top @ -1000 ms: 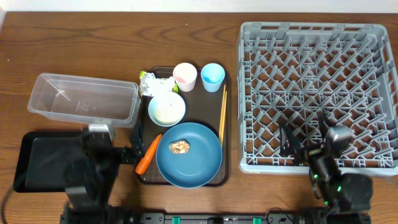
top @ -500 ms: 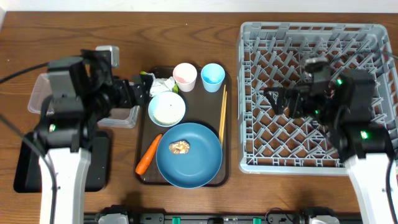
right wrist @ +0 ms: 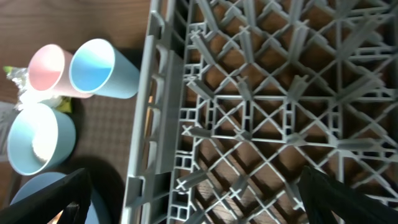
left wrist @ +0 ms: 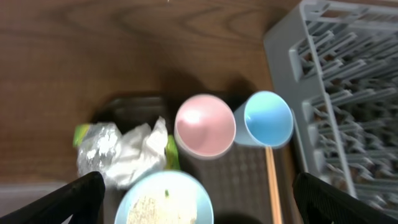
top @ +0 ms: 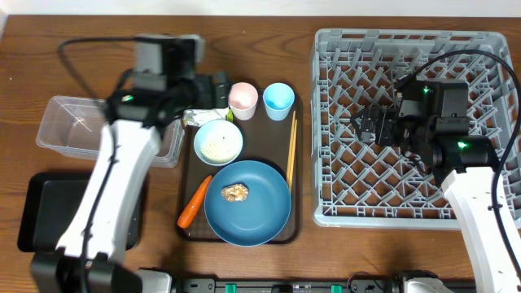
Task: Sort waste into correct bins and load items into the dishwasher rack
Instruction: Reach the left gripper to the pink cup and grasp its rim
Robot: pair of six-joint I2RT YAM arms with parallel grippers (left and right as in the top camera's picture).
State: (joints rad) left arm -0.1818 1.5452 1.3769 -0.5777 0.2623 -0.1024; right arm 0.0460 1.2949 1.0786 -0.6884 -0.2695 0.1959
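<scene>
The wrapper [top: 202, 112] lies at the serving tray's back left, and also shows in the left wrist view [left wrist: 121, 152]. The pink cup [top: 242, 98] and light blue cup [top: 278, 98] stand beside it. The white bowl [top: 218, 142] holds rice. The blue plate [top: 247, 203] carries a brown lump [top: 236, 191]. The carrot [top: 194, 201] lies left of the plate and the chopsticks [top: 291, 150] lie to its right. My left gripper [top: 213, 88] is open and empty above the wrapper and cups. My right gripper [top: 370, 126] is open and empty over the grey rack [top: 415, 49].
The clear tub [top: 98, 130] sits at the left, partly under my left arm. The black tray [top: 45, 212] lies in front of it. The dark brown serving tray [top: 297, 220] holds the dishes between the bins and the rack.
My left arm has swung from over the tub to the tray's back edge by the cups. My right gripper has shifted only slightly over the rack.
</scene>
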